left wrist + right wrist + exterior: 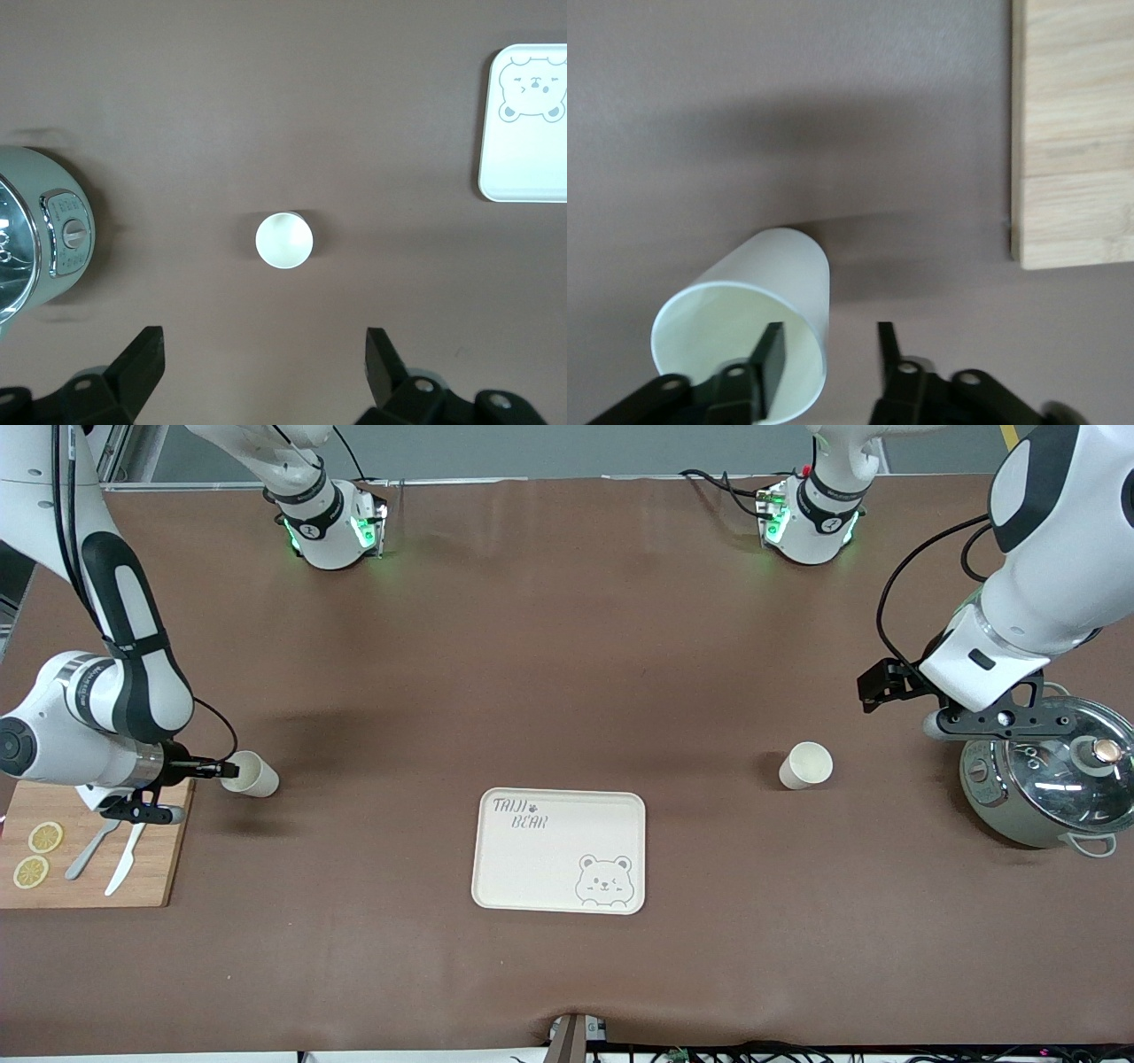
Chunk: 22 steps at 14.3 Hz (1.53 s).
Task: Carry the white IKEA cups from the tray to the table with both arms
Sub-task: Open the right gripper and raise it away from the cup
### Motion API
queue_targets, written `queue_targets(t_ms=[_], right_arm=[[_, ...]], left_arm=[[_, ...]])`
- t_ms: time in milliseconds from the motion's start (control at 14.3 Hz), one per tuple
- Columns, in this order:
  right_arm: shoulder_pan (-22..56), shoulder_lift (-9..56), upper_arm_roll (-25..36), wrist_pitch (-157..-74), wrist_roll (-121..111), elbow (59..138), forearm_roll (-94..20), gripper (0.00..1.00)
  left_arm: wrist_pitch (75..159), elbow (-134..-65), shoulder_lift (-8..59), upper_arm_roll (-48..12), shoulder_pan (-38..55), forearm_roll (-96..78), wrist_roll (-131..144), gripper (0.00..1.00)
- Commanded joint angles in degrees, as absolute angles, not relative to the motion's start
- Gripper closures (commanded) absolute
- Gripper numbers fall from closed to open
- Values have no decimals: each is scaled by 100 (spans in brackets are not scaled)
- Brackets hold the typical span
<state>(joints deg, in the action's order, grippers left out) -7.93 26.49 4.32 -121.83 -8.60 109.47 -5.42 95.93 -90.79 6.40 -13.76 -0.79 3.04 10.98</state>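
One white cup (251,774) stands on the brown table toward the right arm's end, beside the wooden board. My right gripper (215,769) is at its rim. In the right wrist view the gripper (829,328) is open, with one finger inside the cup (788,266) and the other outside its wall. The second white cup (806,765) stands upright toward the left arm's end. My left gripper (879,687) hangs above the table between this cup and the pot. It is wide open and empty (263,335), with the cup (283,240) ahead of its fingers.
A cream bear tray (558,850) lies mid-table, nearer the front camera than both cups, and also shows in the left wrist view (532,150). A steel pot with a glass lid (1045,779) stands under the left arm. A wooden board (89,868) holds lemon slices and two knives.
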Motion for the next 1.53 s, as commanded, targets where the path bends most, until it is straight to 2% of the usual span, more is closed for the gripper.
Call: queue_targets(t_ms=[0, 140, 558, 1116, 1465], right_arm=[[-905, 2610, 316, -11692, -870, 10812, -545, 0], [-844, 2619, 316, -11225, -870, 10539, -536, 0], [-826, 2575, 316, -11023, -941, 10109, -483, 0], [-695, 2646, 299, -9291, -940, 8430, -457, 0], [-563, 2637, 308, -9123, -940, 7885, -369, 0]], left_arm=[[9483, -9079, 536, -1117, 114, 149, 1011, 0], [9483, -9079, 536, -1099, 132, 149, 1011, 0], [9431, -9079, 458, -1081, 123, 158, 871, 0], [9062, -9167, 159, -905, 114, 123, 448, 0], [9062, -9281, 62, -888, 123, -9, 439, 0]])
